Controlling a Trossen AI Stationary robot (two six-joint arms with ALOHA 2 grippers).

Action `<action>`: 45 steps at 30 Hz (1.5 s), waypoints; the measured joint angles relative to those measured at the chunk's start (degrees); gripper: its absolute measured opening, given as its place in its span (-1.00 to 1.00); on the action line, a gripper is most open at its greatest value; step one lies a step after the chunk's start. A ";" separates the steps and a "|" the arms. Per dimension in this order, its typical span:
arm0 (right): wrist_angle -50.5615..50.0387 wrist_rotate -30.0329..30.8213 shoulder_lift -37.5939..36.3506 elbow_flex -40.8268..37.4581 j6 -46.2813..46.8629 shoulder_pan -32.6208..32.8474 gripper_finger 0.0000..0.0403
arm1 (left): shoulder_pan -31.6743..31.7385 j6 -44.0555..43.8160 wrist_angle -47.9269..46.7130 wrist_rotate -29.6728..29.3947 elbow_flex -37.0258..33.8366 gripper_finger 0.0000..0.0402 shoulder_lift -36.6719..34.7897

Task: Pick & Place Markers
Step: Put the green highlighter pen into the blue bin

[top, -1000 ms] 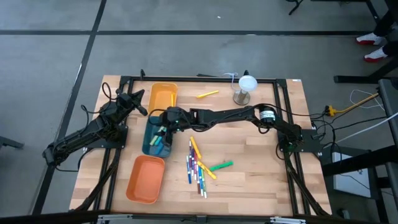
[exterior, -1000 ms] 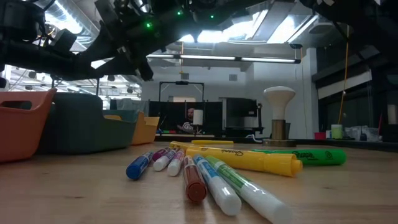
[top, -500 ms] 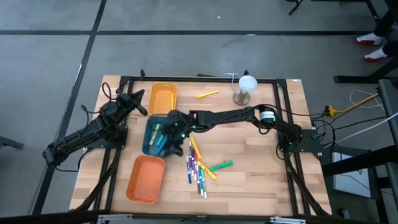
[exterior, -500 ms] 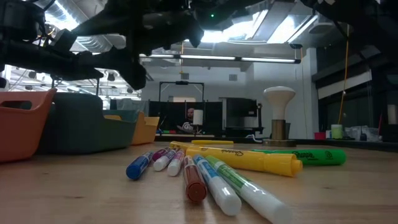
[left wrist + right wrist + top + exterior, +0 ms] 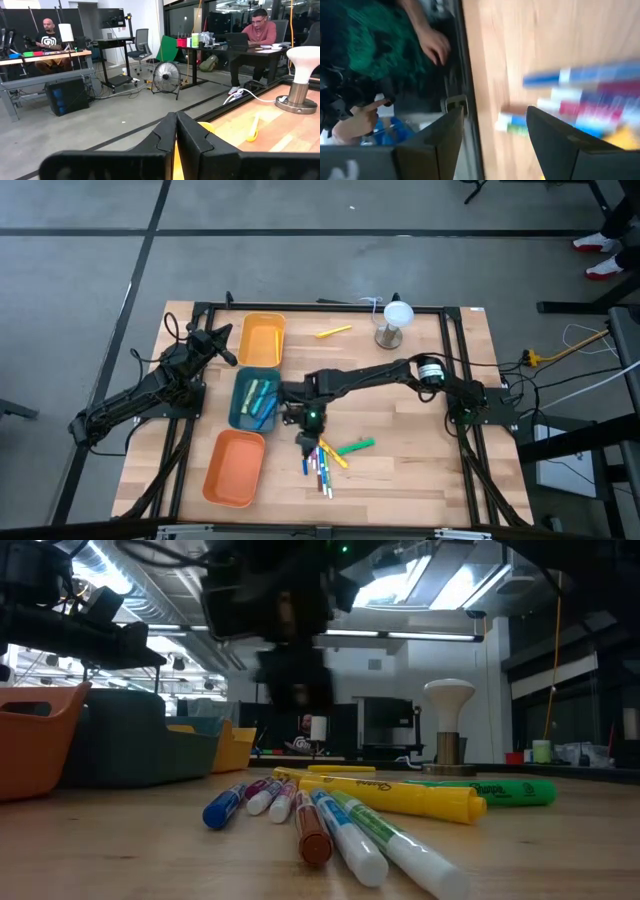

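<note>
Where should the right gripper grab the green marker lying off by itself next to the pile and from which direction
Take the green marker across the middle of its barrel, coming straight down from above. It lies flat on the table, apart from the pile of markers, with bare wood along both long sides for the fingers. The right gripper, open over the pile, would probably need to turn so its fingers straddle the barrel.
</note>
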 joint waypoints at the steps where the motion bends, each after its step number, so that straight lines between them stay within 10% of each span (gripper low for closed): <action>1: -2.49 -0.07 -0.01 0.00 0.49 0.39 0.07 | -0.01 0.00 0.00 0.00 0.00 -0.96 0.01; 9: -19.48 4.17 -0.29 1.41 0.36 4.19 0.07 | -0.01 -0.01 0.00 -0.01 -0.02 -0.95 0.01; 24: -34.69 41.37 -0.33 1.86 -11.33 12.50 0.07 | -0.02 0.00 0.00 0.00 -0.02 -0.95 0.01; 45: -29.53 44.22 -0.35 -10.54 -12.16 14.69 0.07 | -0.01 0.00 0.00 0.01 0.01 -0.97 0.01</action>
